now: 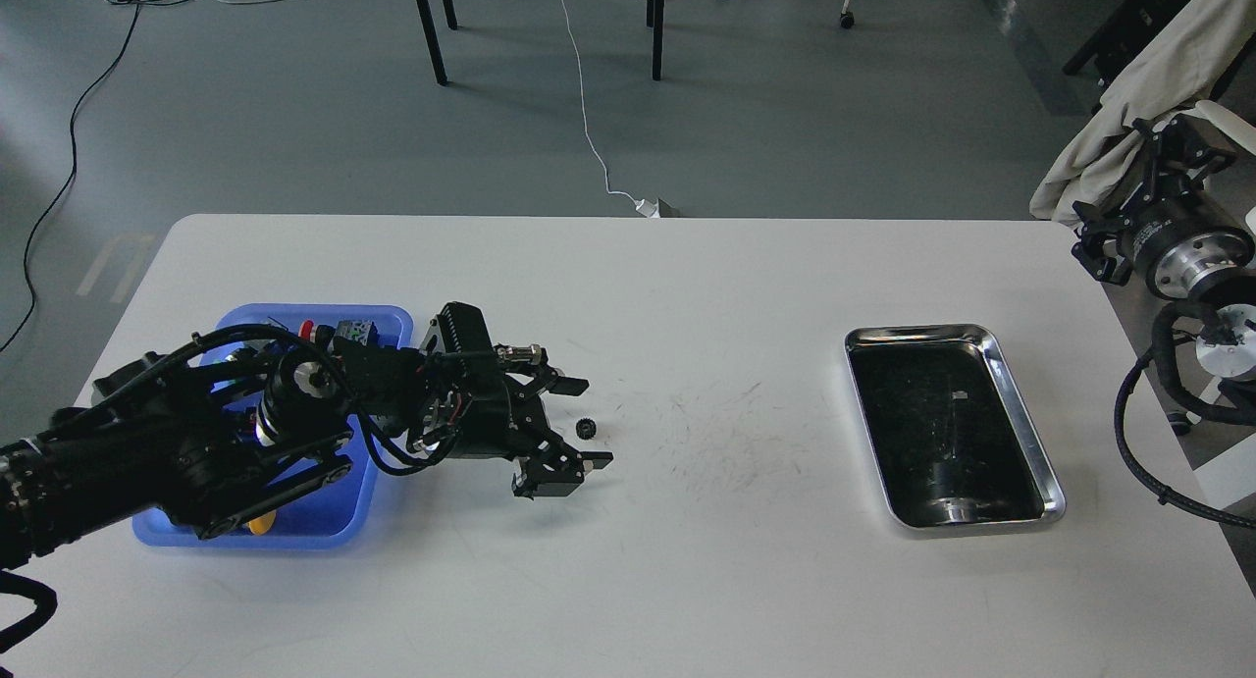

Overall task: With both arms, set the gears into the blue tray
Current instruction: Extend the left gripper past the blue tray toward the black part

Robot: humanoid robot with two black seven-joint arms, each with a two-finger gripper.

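One small black gear [586,427] lies on the white table, left of centre. My left gripper [592,423] is low over the table and open, one finger behind the gear and one in front, so the gear sits between the fingertips. The blue tray [392,320] lies at the left, largely covered by my left arm; a red and green switch shows at its far rim. My right gripper [1138,192] hovers off the table's right edge, seen small and dark.
A shiny silver metal tray [1020,403] with a dark inside sits at the right of the table. A yellow button [260,526] peeks from under my arm in the blue tray. Table legs and cables lie on the floor beyond.
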